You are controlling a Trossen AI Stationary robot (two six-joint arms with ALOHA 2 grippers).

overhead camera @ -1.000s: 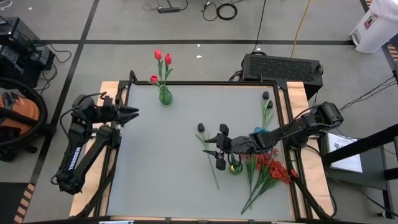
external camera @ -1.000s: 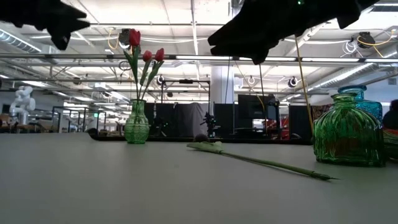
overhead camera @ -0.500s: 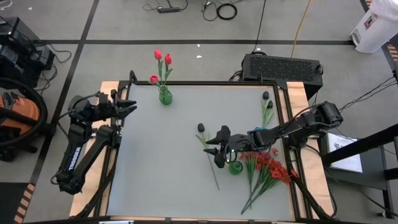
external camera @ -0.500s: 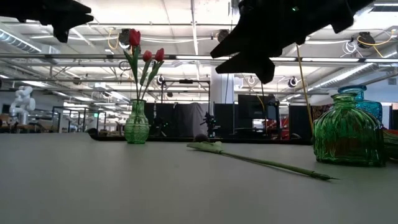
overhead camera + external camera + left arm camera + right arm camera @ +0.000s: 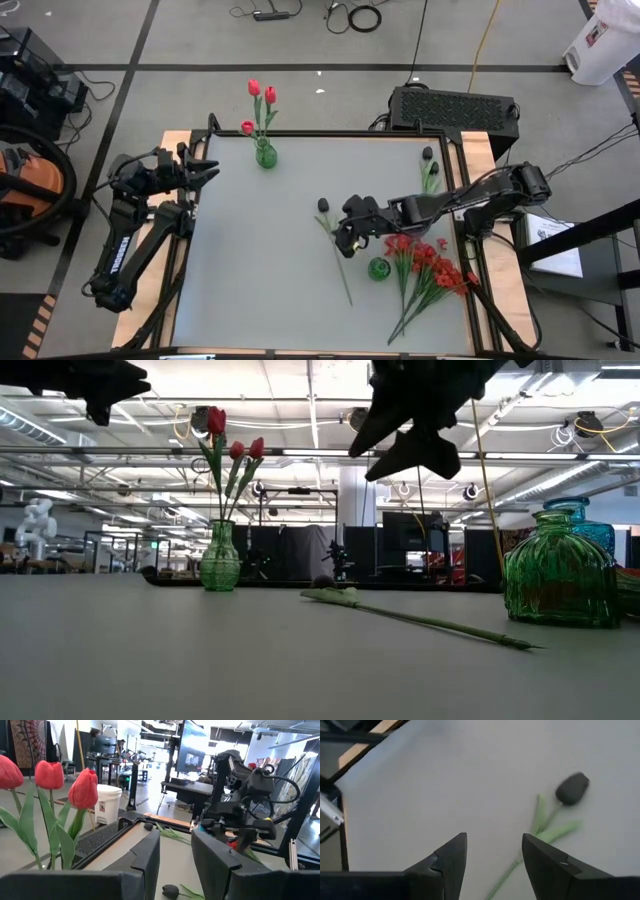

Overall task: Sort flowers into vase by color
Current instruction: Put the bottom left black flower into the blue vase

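Below the right pincer (image 5: pixel 492 865), its wrist view shows the black tulip (image 5: pixel 572 788).

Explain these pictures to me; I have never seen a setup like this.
Two dark robot arms work at a grey table. One picture looks down from above, one level across the tabletop, and two from the arms' wrists. The right pincer hangs open and empty above a black tulip lying on the table. The left pincer waits open at the table's left edge. Red tulips stand in a green vase. An empty green vase, a red bunch and more black tulips lie to the right.
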